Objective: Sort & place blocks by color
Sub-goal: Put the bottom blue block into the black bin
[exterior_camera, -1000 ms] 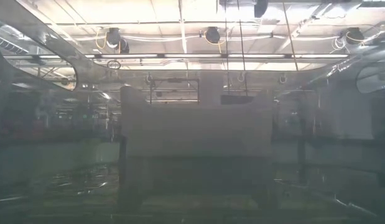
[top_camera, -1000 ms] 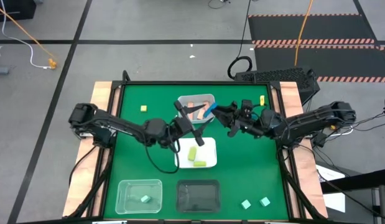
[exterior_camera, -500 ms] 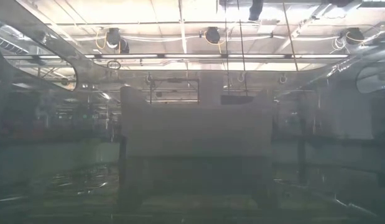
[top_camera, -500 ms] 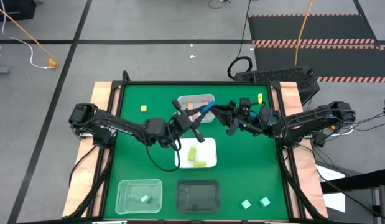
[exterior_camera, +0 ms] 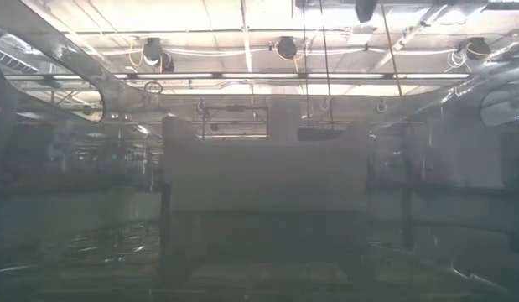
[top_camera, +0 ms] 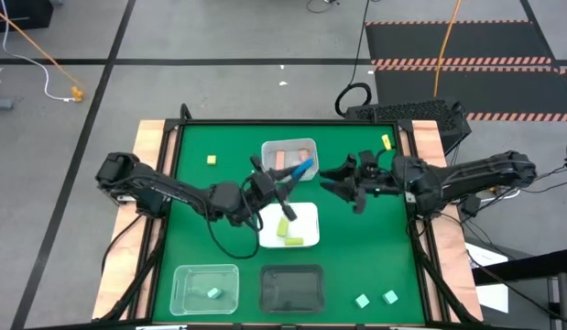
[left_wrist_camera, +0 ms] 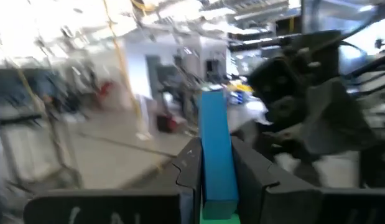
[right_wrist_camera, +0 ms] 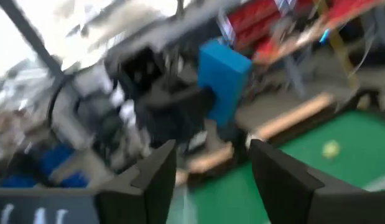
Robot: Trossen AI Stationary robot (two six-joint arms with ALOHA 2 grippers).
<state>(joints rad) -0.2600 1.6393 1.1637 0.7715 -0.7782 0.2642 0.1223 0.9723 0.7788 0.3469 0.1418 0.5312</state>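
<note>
A blue bar block (top_camera: pixel 301 170) hangs over the table between the far clear tray (top_camera: pixel 308 145) and the white tray (top_camera: pixel 306 217), with my left gripper (top_camera: pixel 285 181) shut on it. In the left wrist view the blue bar (left_wrist_camera: pixel 214 137) stands between my own fingers. My right gripper (top_camera: pixel 331 181) stands open a short way toward the table's right of the bar, holding nothing. The right wrist view shows the bar (right_wrist_camera: pixel 222 70) beyond my open right gripper (right_wrist_camera: pixel 211 168). Pink blocks (top_camera: pixel 281 158) lie in the far clear tray, and yellow-green ones (top_camera: pixel 284 225) in the white tray. My left gripper pinches the blue bar's one end (left_wrist_camera: pixel 218 186) between its two fingers (left_wrist_camera: pixel 187 171). The fingers come about level from the table's left and lie along the bar. The rest of the bar sticks out past the fingertips, lifted clear of table and trays.
A clear tray (top_camera: pixel 182 275) with one mint block (top_camera: pixel 212 293) and a black tray (top_camera: pixel 292 287) stand at the near edge. Two mint blocks (top_camera: pixel 376 298) lie near right. A yellow block lies at far left (top_camera: pixel 212 159).
The blue bar has passed from my right gripper to my left. My left gripper has shut on it, then my right gripper has opened, let go and drawn back toward the table's right edge. The bar stays lifted near the far clear tray.
</note>
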